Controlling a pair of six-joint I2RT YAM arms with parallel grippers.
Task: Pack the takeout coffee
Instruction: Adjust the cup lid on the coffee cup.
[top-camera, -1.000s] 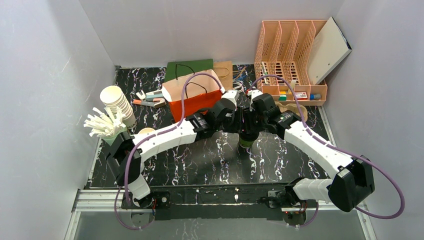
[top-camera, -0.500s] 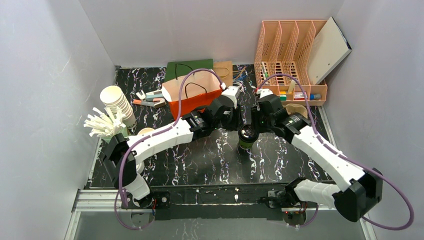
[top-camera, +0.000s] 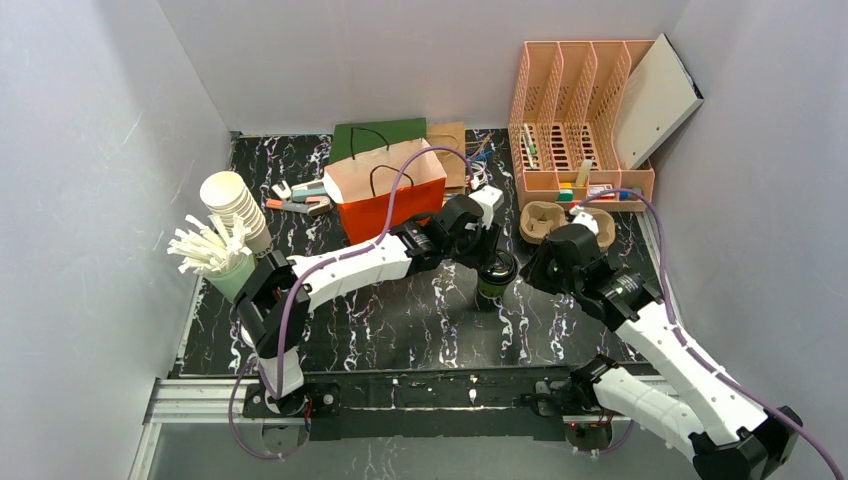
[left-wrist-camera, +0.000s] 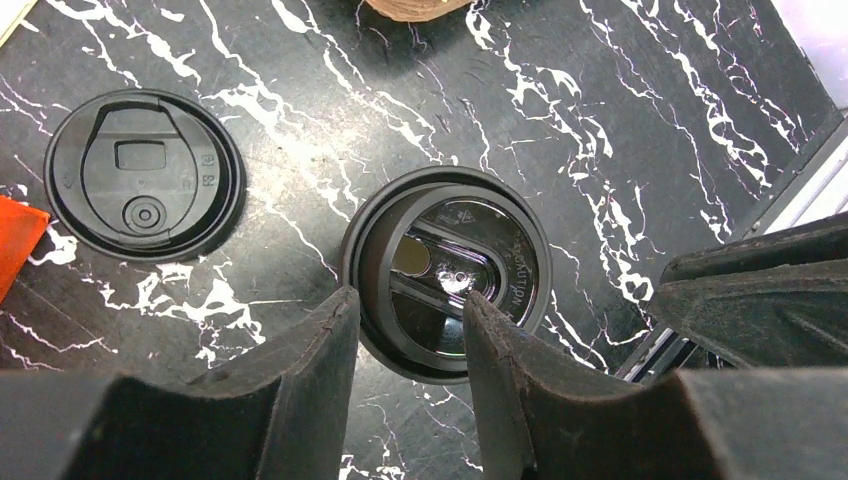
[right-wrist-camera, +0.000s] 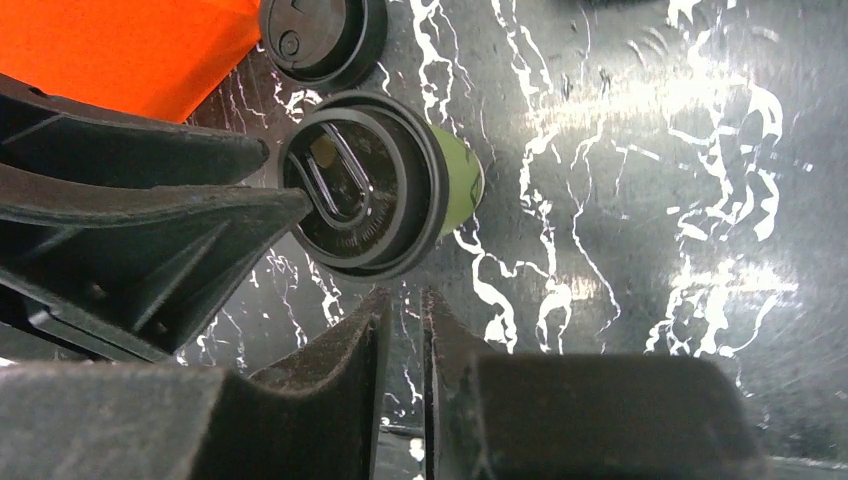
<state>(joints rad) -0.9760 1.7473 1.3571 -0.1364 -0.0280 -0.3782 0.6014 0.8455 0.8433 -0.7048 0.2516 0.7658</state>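
Observation:
The takeout coffee (top-camera: 496, 273), a dark green cup with a black lid, stands upright on the marbled table. In the left wrist view its lid (left-wrist-camera: 470, 250) fills the centre. My left gripper (left-wrist-camera: 407, 300) hangs right over the lid, open, one finger outside the near rim and the other above the lid's middle. In the top view the left gripper (top-camera: 485, 250) sits just behind the cup. My right gripper (right-wrist-camera: 406, 298) is beside the cup (right-wrist-camera: 458, 185), clear of it, its jaws a narrow slit apart with nothing between them. From above, the right gripper (top-camera: 528, 272) is on the cup's right.
A spare black lid (left-wrist-camera: 145, 190) lies by the orange paper bag (top-camera: 385, 195). A cardboard cup carrier (top-camera: 555, 220) sits in front of the peach file organiser (top-camera: 580, 120). A stack of white cups (top-camera: 235, 205) and a green cup of white cutlery (top-camera: 215, 255) stand at the left.
The right arm has pulled back from over the cup to its right, and its jaws have narrowed. The left gripper has shifted right to sit over the lid.

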